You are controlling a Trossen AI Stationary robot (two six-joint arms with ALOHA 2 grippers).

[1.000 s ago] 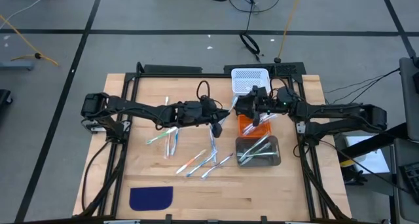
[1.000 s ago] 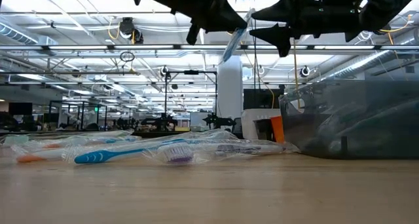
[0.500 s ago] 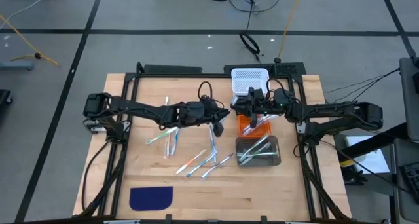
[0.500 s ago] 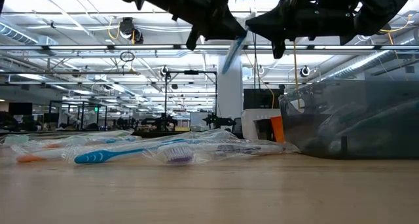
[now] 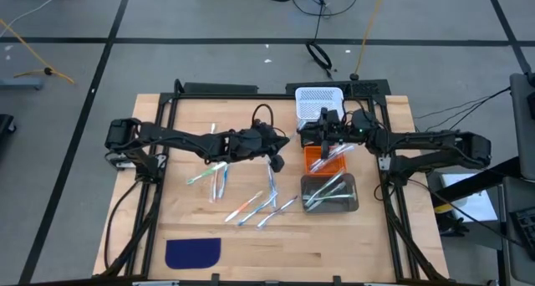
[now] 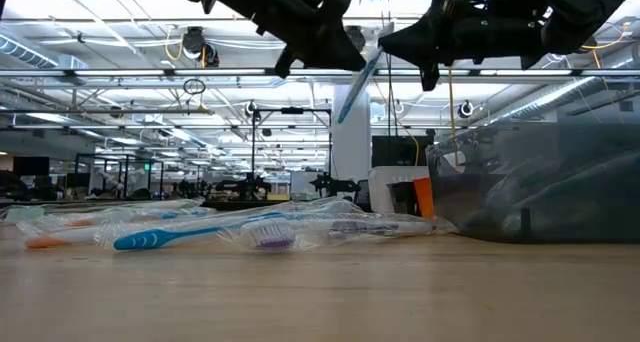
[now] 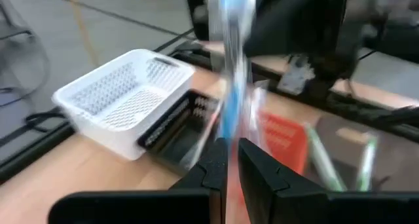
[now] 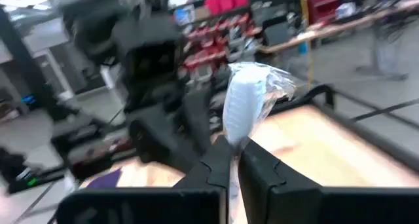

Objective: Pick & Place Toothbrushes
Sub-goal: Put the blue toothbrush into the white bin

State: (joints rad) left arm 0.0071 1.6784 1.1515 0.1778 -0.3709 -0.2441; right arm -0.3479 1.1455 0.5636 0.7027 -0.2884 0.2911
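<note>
One toothbrush (image 6: 352,84), blue and white in a clear wrapper, hangs slanted in the air between my two grippers, above the table's middle. My left gripper (image 7: 229,160) comes at it from the table's left and is shut on it. My right gripper (image 8: 234,162) comes from the right and is also shut on it. Several more toothbrushes (image 5: 251,204) lie flat on the wooden table (image 5: 351,244). Others lie in the clear bin (image 5: 330,192). My left gripper has the toothbrush's blue and white shaft (image 7: 226,135) between its two fingers, which stand a narrow slit apart. The shaft runs on past the fingertips, clear of the table. My right gripper pinches the toothbrush between its two fingers just below the wrapped white end (image 8: 234,140), which sticks out past the fingertips. The toothbrush is lifted clear and tilted, its blue lower end (image 6: 342,110) hanging free.
An orange bin (image 5: 322,159) sits under the grippers, with the clear bin just nearer. A white mesh basket (image 5: 319,102) stands at the far edge. A dark blue cloth patch (image 5: 192,252) lies near the front left. The table's front right shows bare wood.
My right gripper, open a second ago beside the raised toothbrush, has closed in and shut on it. My left gripper has stayed at the toothbrush. The toothbrush has remained aloft and slanted.
</note>
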